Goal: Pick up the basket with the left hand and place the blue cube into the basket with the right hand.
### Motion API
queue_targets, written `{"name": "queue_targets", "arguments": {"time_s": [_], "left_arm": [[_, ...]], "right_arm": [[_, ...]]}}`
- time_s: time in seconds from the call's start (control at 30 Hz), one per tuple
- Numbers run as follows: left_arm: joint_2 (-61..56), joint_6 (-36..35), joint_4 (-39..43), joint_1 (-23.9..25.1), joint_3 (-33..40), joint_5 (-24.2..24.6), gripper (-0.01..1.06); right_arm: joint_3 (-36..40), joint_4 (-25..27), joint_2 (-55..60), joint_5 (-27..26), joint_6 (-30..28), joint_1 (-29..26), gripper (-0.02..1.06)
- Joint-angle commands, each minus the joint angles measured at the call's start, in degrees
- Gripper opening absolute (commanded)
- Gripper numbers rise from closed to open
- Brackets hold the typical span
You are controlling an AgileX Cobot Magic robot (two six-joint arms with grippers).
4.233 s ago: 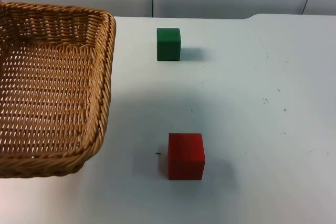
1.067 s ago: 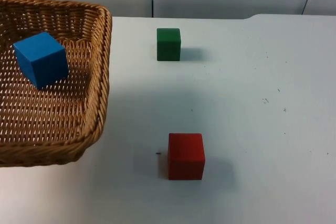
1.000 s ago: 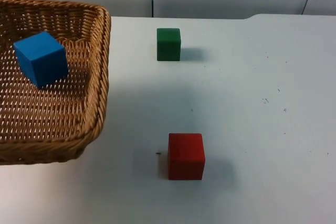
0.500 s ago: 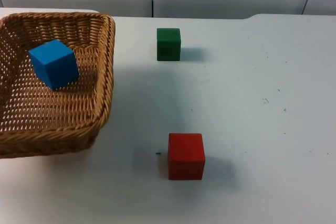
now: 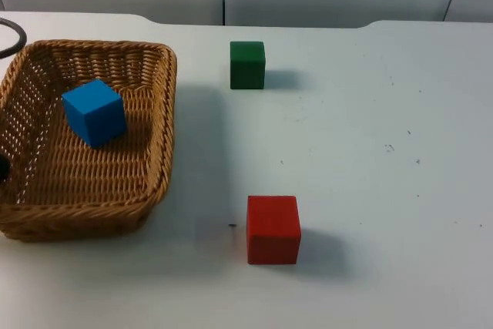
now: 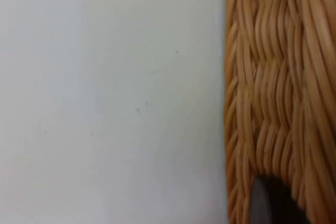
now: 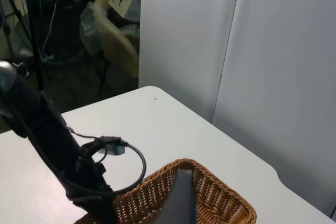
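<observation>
Left gripper hard against the wicker wall of the basket, at its left rim; impossible to tell whether clamped on that wall or let go. Right gripper raised and well apart, aimed down at the basket's far corner past the left arm, apparently waiting; no telling how wide it stands, and nothing seen in its hold. Blue cube inside the basket, tilted a little, resting on the woven floor nearer the back wall. Basket seemingly down on the white table, with little shadow beneath. Judged from this: placing step done, cube in, only the finish left. Next calls for easing the grip off the rim and drawing straight back without dragging the wicker or tipping the cube out. Green cube and red cube on the open table, well apart from the basket, not part of the job. Hidden: most of the left gripper beyond the top view's edge, the contact at the rim, the basket's underside.
</observation>
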Motion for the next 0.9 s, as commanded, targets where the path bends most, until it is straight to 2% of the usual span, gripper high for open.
{"name": "queue_targets", "arguments": {"time_s": [0.0, 0.47, 0.87], "left_arm": [[0.8, 2.47, -2.03, -0.33, -0.5, 0.46, 0.0], [3.3, 4.89, -2.79, -0.33, -0.5, -2.73, 0.0], [3.3, 6.26, -2.69, -0.33, -0.5, -3.37, 0.01]], "right_arm": [[0.31, -0.08, -0.65, -0.17, -0.1, 0.19, 0.73], [0.31, -0.08, -0.63, 1.18, -0.19, 0.19, 0.73], [0.31, 0.17, -0.63, 1.54, -0.19, 0.19, 0.73]]}}
